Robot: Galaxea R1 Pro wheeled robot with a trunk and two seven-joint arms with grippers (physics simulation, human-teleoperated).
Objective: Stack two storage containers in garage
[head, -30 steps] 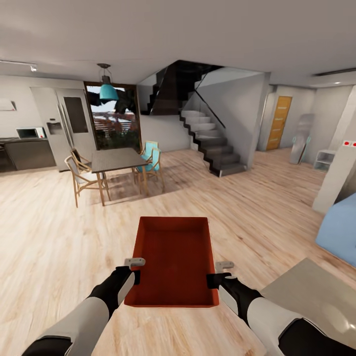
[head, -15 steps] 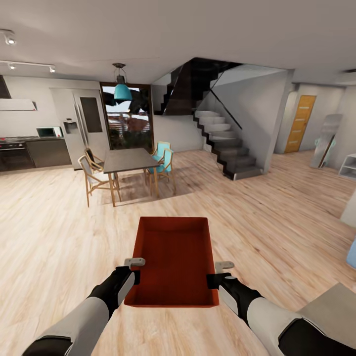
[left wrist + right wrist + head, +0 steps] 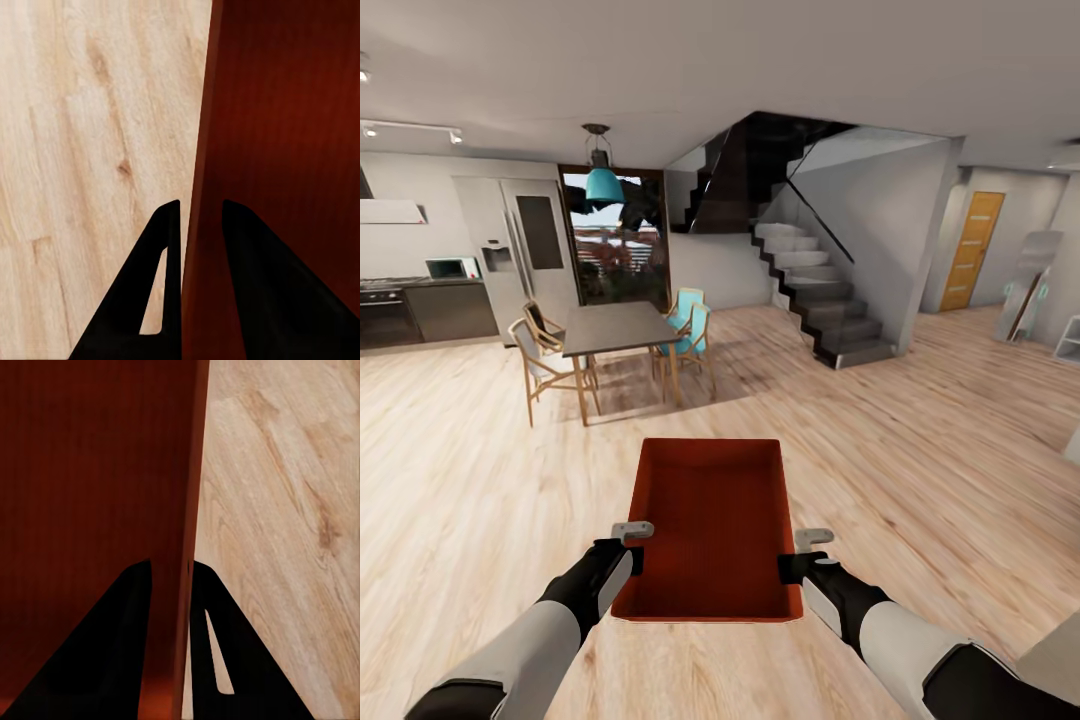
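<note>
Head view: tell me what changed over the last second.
The camera swung left: the blue sofa left the view and the staircase slid right. The storage container stayed put between the left gripper and right gripper, both still clamped on its side walls.

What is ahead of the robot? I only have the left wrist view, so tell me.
Observer: A dining table with chairs stands ahead to the left on the wood-plank floor, and a staircase rises ahead to the right.
Operator: Report the other side of the storage container.
Observer: The right gripper is clamped over the right wall of the storage container, with one finger inside and one outside.
</note>
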